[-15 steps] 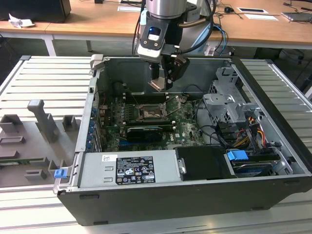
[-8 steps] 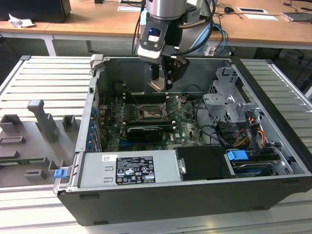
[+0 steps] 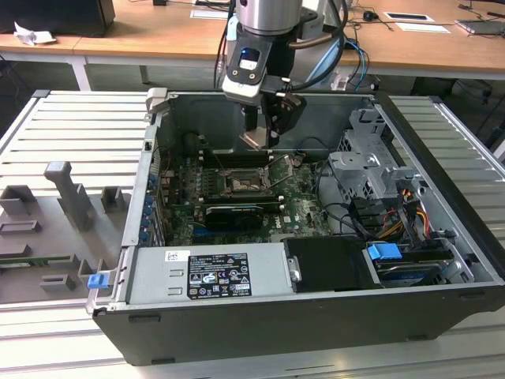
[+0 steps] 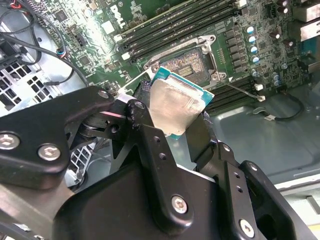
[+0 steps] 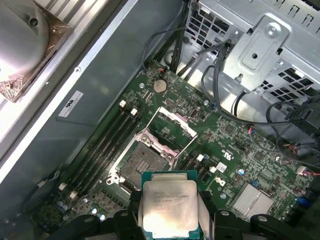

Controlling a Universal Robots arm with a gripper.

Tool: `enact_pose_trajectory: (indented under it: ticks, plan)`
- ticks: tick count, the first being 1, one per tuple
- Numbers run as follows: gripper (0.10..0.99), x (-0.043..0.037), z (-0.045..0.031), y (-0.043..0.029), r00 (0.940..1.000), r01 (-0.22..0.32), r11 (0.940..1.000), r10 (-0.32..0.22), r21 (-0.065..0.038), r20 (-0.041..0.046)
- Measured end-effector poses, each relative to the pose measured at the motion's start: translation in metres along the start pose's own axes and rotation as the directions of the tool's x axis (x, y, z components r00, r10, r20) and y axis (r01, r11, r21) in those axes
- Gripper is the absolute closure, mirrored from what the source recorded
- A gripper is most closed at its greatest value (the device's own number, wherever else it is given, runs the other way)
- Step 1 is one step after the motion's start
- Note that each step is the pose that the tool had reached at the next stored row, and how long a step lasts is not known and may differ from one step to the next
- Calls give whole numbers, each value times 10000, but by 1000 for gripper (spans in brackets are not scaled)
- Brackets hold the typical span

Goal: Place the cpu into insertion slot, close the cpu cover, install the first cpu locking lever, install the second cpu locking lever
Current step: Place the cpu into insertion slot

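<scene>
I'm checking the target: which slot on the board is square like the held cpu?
The insertion slot, square with a bare dark pin field and the cpu cover swung open beside it. The memory slots are long and narrow, unlike the cpu.
</scene>
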State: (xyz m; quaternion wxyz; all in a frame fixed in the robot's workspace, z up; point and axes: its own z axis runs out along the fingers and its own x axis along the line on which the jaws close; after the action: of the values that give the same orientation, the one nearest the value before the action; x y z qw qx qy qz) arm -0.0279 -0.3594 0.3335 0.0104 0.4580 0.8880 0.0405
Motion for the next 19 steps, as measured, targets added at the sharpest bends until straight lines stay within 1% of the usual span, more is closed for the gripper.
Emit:
enact_pose_trajectory:
  ticks: [14,19]
  plan:
    - [557,-1,37,-3,10000,-16,10000,16,-1,2]
    - [557,-1,70,-6,9997,-246,9997,246,-3,22]
